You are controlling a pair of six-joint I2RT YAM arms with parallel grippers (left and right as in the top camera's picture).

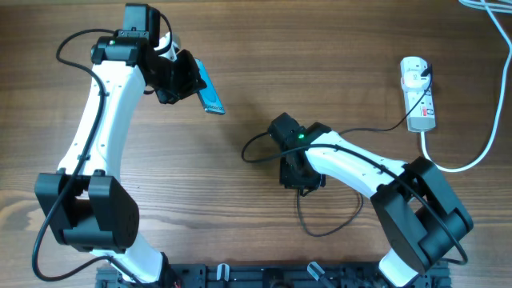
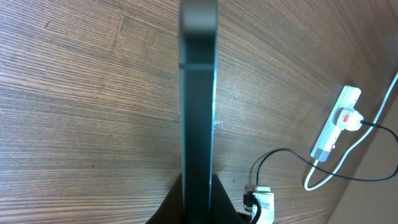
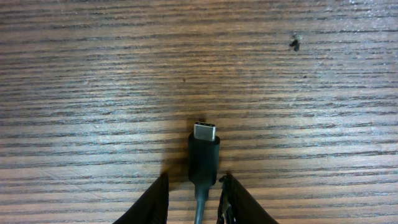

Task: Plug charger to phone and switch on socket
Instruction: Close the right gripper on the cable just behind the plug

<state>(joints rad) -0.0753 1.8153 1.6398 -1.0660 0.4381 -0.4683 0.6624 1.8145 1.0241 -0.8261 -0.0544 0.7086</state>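
Observation:
My left gripper (image 1: 182,80) is shut on the phone (image 1: 210,93) and holds it above the table at the back left, teal screen showing. In the left wrist view the phone (image 2: 199,106) stands edge-on as a dark bar between my fingers (image 2: 198,208). My right gripper (image 1: 304,182) is low at the table's middle, closing on the charger. Its small silver connector tip (image 3: 204,149) sticks out between the fingertips (image 3: 196,182), just above the wood. The thin black cable (image 1: 376,129) runs to the white socket (image 1: 418,94) at the back right, which also shows in the left wrist view (image 2: 336,121).
The socket's thick white cord (image 1: 480,156) curves along the right edge of the table. The charger's slack makes a loop (image 1: 328,234) in front of the right arm. Bare wooden table (image 1: 240,224) lies between the arms.

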